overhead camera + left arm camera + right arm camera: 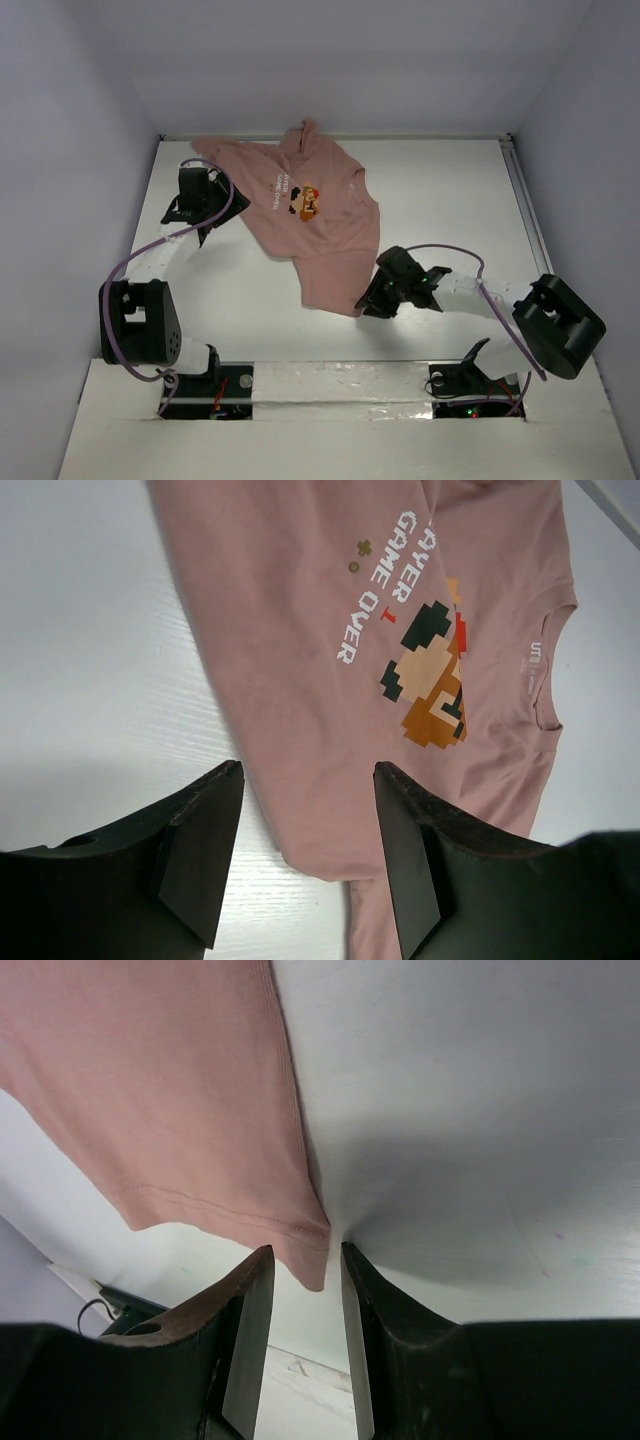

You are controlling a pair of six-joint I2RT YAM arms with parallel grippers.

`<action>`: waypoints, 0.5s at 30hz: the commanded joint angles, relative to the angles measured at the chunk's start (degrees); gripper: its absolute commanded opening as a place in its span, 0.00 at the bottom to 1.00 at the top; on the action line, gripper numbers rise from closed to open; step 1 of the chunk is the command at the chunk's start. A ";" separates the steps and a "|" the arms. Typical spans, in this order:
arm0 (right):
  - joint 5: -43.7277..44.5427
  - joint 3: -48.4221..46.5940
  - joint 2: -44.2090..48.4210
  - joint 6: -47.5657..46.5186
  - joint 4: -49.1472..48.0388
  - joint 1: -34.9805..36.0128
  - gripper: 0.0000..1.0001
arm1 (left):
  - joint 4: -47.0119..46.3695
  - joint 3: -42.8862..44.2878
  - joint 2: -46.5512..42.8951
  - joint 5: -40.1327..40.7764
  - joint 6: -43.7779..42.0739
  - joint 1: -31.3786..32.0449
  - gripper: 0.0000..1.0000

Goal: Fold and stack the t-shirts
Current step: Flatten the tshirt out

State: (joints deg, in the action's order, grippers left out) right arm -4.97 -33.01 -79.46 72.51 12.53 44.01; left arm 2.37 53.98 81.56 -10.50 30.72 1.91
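Note:
A dusty-pink t-shirt (310, 215) lies rumpled and partly folded over, print up, from the back left towards the table's middle. Its white lettering and red-orange pixel print show in the left wrist view (420, 670). My left gripper (210, 215) is open at the shirt's left side. In its wrist view the gripper (308, 780) straddles the shirt's edge where sleeve and side meet. My right gripper (368, 300) is low at the shirt's near hem corner. In the right wrist view the gripper (305, 1260) is narrowly open, with the shirt (170, 1090) corner tip lying between the fingers (250, 1290).
The white table (450, 200) is enclosed by pale walls on three sides. A metal rail (522, 190) runs along its right edge. The arm bases and cables sit at the near edge (330, 385).

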 commanded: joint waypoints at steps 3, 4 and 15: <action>1.99 1.99 -7.11 -2.02 5.05 0.90 0.36 | -1.58 -0.27 -2.11 -0.31 0.13 0.28 0.51; 1.38 2.08 -7.55 -1.94 4.78 0.90 0.35 | -1.49 -0.19 -2.19 -0.22 0.04 0.28 0.51; 5.23 2.00 -4.93 -1.58 3.54 0.90 0.00 | -0.70 -0.80 -0.97 2.24 -1.54 0.28 0.51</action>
State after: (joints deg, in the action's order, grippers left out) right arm -9.52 -33.23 -84.44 73.28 5.61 44.36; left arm 2.42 53.91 81.54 -9.76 30.46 1.91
